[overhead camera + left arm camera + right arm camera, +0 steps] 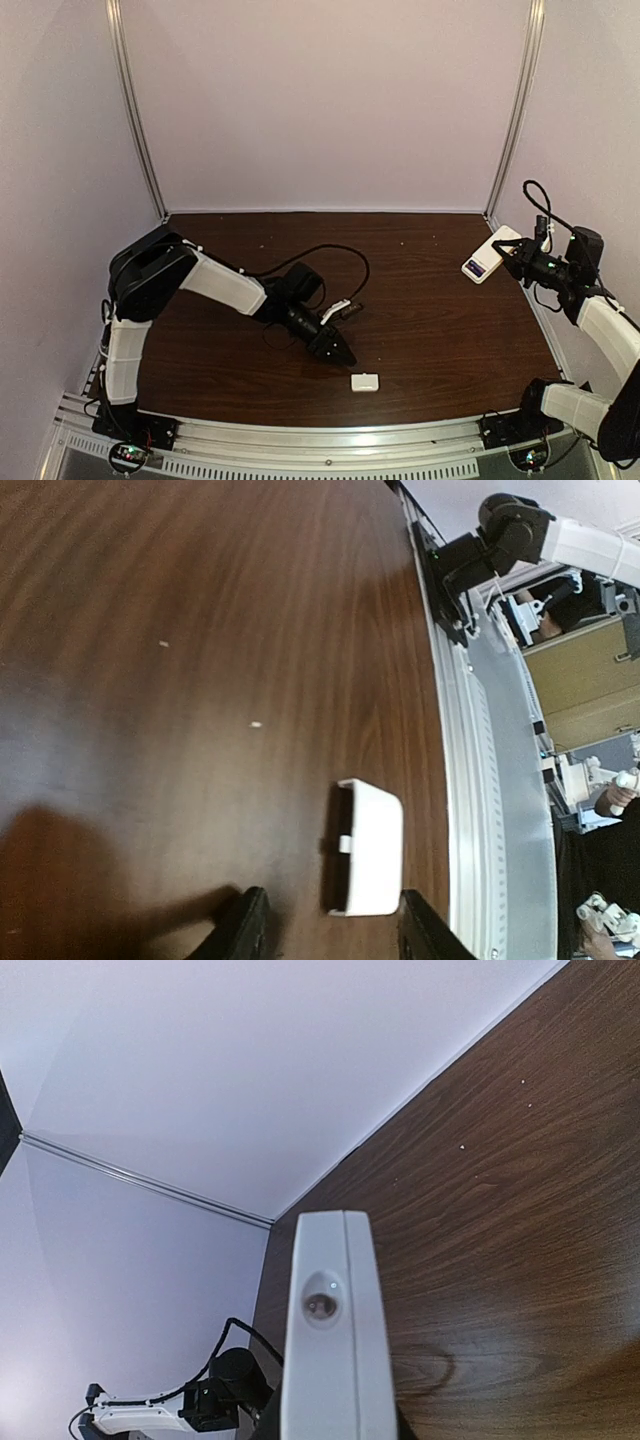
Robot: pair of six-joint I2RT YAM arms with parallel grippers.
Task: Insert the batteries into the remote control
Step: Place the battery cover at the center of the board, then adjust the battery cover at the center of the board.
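My right gripper [513, 257] is shut on the white remote control [490, 254] and holds it above the table's far right. The remote's near end shows a purple-blue patch [476, 268], which looks like the batteries in its open compartment. In the right wrist view the remote [330, 1340] is seen end-on, and it hides the fingers. My left gripper [338, 352] is open and low over the table. A small white cover piece [365, 381] lies just ahead of it. In the left wrist view the cover [365, 850] lies between the two spread fingertips [245, 925], untouched.
The table's near edge and metal rail [490, 780] run right beside the cover piece. The left arm's black cable [340, 255] loops over the table middle. The enclosure's walls and posts [515, 110] close in the back and sides.
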